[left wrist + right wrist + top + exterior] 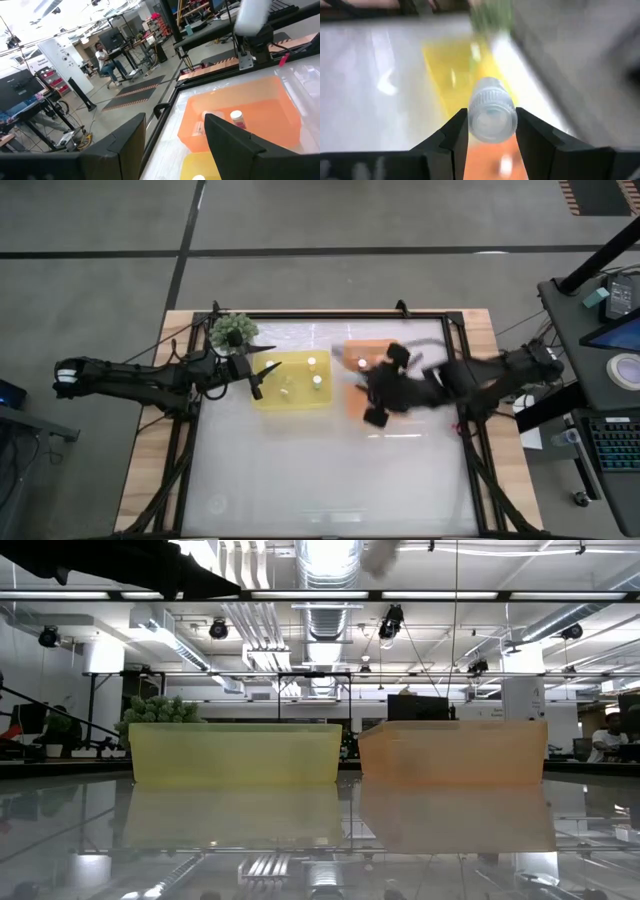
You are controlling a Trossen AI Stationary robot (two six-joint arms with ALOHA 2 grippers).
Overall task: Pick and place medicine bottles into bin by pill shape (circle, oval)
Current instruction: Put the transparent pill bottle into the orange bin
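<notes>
At the far left of the table stands a green spiky plant (233, 331). Just right of it the left gripper (262, 377) waits at the left edge of the yellow bin (270, 398), its fingers partly open and holding nothing. That bin already holds about three medicine bottles (317, 381), so part of the sorting looks done. To its right sits the orange bin (354, 404), with at least one capped bottle (237, 119) inside, seen from the left wrist. The right gripper (380, 402) is over the orange bin, its fingers closed around a clear bottle with a ribbed white cap (492, 114), which it holds off the table. No loose bottles show on the glossy tabletop (330, 470), so this carried one is probably among the last to drop.
</notes>
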